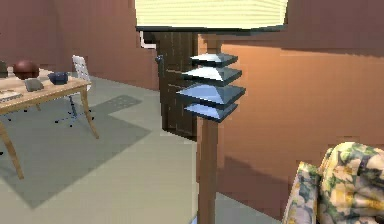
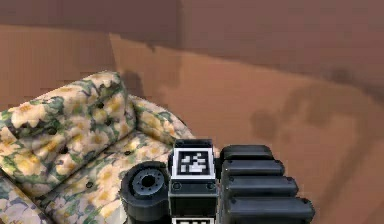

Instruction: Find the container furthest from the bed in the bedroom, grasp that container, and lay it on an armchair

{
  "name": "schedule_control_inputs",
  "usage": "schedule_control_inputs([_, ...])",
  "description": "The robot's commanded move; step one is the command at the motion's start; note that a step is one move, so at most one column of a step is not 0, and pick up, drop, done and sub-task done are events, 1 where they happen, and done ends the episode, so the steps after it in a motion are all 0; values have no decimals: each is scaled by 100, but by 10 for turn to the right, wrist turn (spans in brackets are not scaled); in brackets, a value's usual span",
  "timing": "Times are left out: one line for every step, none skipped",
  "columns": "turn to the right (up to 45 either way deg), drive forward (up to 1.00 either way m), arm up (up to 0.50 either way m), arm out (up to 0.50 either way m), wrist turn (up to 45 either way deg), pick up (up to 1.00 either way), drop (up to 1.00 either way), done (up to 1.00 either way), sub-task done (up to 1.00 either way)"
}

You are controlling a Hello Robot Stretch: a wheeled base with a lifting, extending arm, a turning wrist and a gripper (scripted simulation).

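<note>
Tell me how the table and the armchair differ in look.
The table is plain light wood on thin legs; the armchair is padded and covered in flowered fabric. The table carries small things, among them a dark red ball; nothing lies on the part of the armchair in the forward view. The table stands at the forward view's left, the armchair at its lower right. Both are furniture.

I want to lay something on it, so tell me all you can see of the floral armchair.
The armchair is plump and upholstered in floral cloth: yellow and cream blooms on dark green. It has a button-tufted backrest, rolled padded arms and a cushioned seat. It stands upright, angled, close before the brown wall.
</note>
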Motion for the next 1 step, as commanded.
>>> schedule_control_inputs([0,0,0,48,0,0,0,0,0])
